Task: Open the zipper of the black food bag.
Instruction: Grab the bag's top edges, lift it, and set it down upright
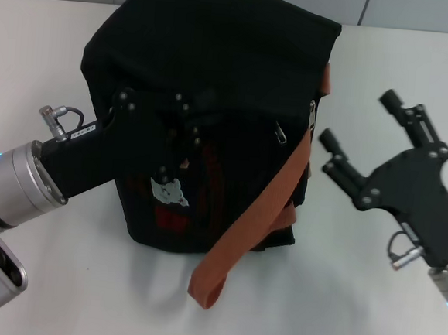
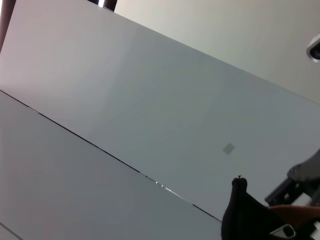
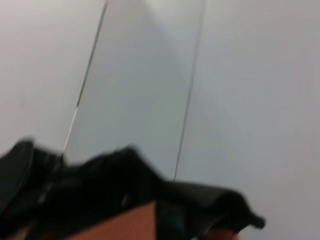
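The black food bag [image 1: 208,73] stands upright in the middle of the white table, and its top edge also shows in the right wrist view [image 3: 115,180]. A rust-orange strap [image 1: 272,202] hangs down its front right side. A bear patch [image 1: 168,190] shows low on the front. The zipper runs along the right front edge, with its small silver pull tab [image 1: 313,115] hanging there. My left gripper [image 1: 182,125] is closed on the bag's fabric, black against black. My right gripper [image 1: 358,120] hovers open just right of the bag, apart from it, near the pull tab's height.
The white table [image 1: 353,302] spreads around the bag, with a tiled wall [image 1: 422,12] behind. The left wrist view shows mostly wall panels [image 2: 150,115], with a corner of black fabric [image 2: 242,212] at one edge. A second small metal pull tab hangs on the bag's front.
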`<state>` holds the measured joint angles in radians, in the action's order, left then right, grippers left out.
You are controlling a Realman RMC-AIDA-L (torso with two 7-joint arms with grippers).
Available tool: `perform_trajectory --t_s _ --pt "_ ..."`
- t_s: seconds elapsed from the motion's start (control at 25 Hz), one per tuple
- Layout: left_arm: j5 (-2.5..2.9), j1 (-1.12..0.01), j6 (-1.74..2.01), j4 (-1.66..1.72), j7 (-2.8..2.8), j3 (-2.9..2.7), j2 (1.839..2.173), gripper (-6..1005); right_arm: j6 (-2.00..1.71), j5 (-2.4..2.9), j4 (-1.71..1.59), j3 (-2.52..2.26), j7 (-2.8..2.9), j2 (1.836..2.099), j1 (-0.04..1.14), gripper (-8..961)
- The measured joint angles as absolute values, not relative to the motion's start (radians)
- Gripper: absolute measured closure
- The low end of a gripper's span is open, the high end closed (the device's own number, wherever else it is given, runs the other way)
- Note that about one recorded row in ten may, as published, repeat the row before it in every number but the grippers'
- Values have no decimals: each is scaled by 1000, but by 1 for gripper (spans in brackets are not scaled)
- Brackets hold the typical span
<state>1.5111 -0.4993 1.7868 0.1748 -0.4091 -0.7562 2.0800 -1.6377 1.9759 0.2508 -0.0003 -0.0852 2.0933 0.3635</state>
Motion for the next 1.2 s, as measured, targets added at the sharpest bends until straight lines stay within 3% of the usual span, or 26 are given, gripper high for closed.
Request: perform_trajectory --t_s 0.36,1.2 --pt "1510 -504 1787 175 -410 -756 2080 911 -1518 1984 359 7 -408 2092 380 132" --pt "1510 -501 1795 174 -410 -756 2080 911 -1507 1979 406 129 -549 2092 375 136"
